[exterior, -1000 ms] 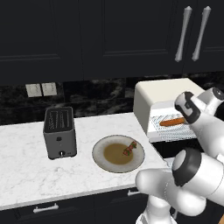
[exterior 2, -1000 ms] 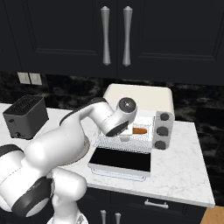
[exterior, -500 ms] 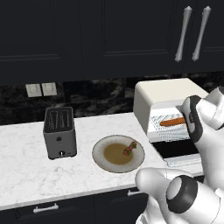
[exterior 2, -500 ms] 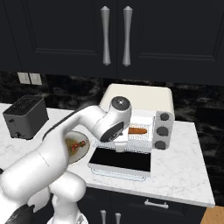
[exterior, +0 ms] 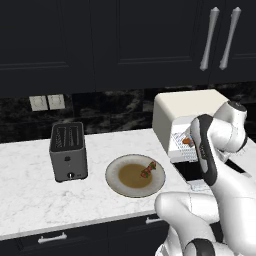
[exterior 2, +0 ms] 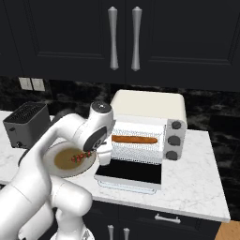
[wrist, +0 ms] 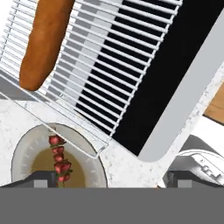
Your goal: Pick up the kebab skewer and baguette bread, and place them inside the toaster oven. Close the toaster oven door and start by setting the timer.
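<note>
white marble counter [exterior 2: 197,178] | toaster oven [exterior 2: 149,105] door [exterior 2: 131,177] down flat | baguette bread [exterior 2: 135,139] on wire rack inside | kebab skewer [exterior 2: 81,156] on plate [exterior: 114,184] | gripper [wrist: 105,179] jaws wide, empty, above plate edge

My counter [exterior: 30,165] reads as polished white marble w/ grey veining. Cream-white toaster oven [exterior 2: 149,105] looks smooth matt plastic or enamel; its thin wire rack [wrist: 94,65] is shiny metal. Door's dark glass panel [exterior 2: 131,173] is glossy. Orange-brown baguette [wrist: 43,41] is smooth, matt. Grey two-slot toaster [exterior: 67,150] looks brushed metal. Black cabinets [exterior: 100,45] semi-matt, w/ silver metal handles [exterior 2: 124,37].
</note>
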